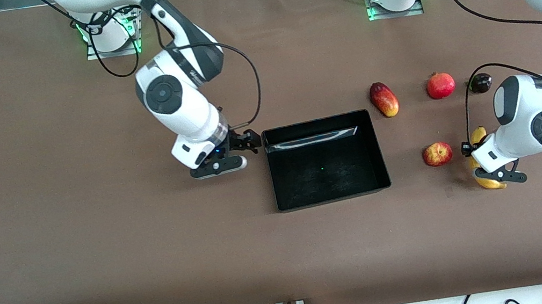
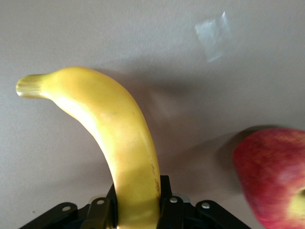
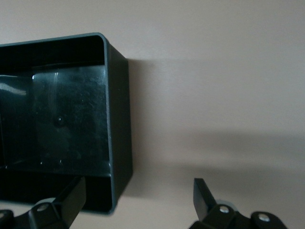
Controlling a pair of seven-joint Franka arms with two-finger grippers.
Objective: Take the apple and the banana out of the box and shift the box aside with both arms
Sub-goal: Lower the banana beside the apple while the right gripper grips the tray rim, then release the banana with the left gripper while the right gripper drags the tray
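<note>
My left gripper (image 1: pixel 489 173) clamps the banana (image 2: pixel 114 143) at lower right of the front view, beside the apple (image 1: pixel 437 154). My right gripper (image 1: pixel 247 144) — fingers spread — hovers near the box (image 1: pixel 379 156) wall at centre.

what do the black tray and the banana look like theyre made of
Box: probably hard plastic, glossy; its inner wall mirrors the light. Banana: smooth, waxy yellow skin with faint brown flecks; real or imitation cannot be told.
</note>
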